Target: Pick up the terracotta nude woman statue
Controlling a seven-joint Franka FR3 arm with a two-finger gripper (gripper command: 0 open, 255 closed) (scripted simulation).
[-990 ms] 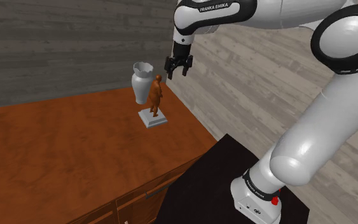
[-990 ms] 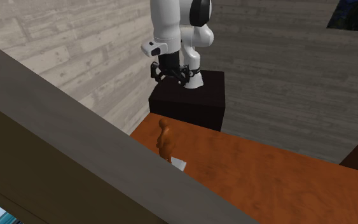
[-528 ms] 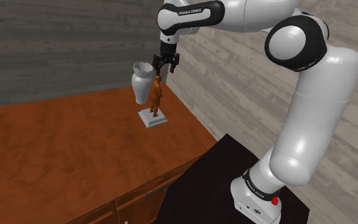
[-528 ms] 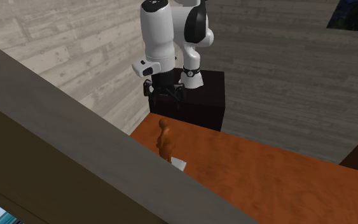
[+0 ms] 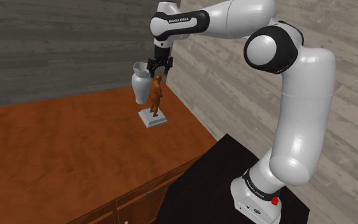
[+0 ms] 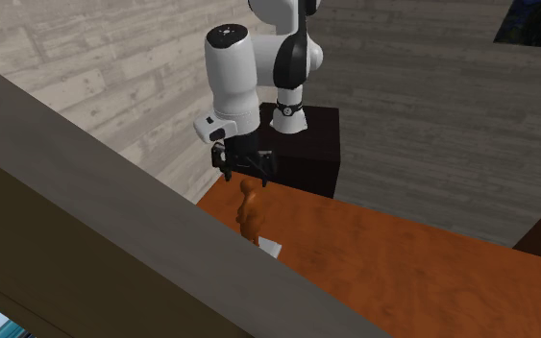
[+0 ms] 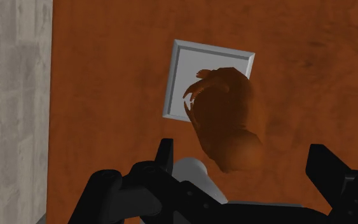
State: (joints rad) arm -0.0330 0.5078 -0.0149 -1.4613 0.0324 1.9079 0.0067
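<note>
The reddish-brown statue of a standing woman (image 5: 155, 95) is upright on a pale grey square base (image 5: 152, 119), near the far right corner of the wooden tabletop (image 5: 56, 146). My black gripper (image 5: 160, 66) hangs open just above its head, not touching it. From the second exterior view, the gripper (image 6: 244, 173) points down over the statue (image 6: 249, 211). Looking straight down in the wrist view, the statue (image 7: 225, 124) lies between the spread fingers (image 7: 165, 156), with the gripper (image 7: 244, 167) centred near its head and the base (image 7: 184, 70) beyond.
A white vase (image 5: 142, 81) stands right behind the statue, close to the gripper's fingers. The tabletop's edge (image 5: 193, 121) runs just beside the base, with a plank wall beyond. The black stand (image 5: 215, 184) sits at the cabinet's near corner. A grey wall (image 5: 56, 44) backs the table.
The arm has swung toward the shoulder view's left and lowered. The gripper went from beside and above the statue to directly over its head, still open.
</note>
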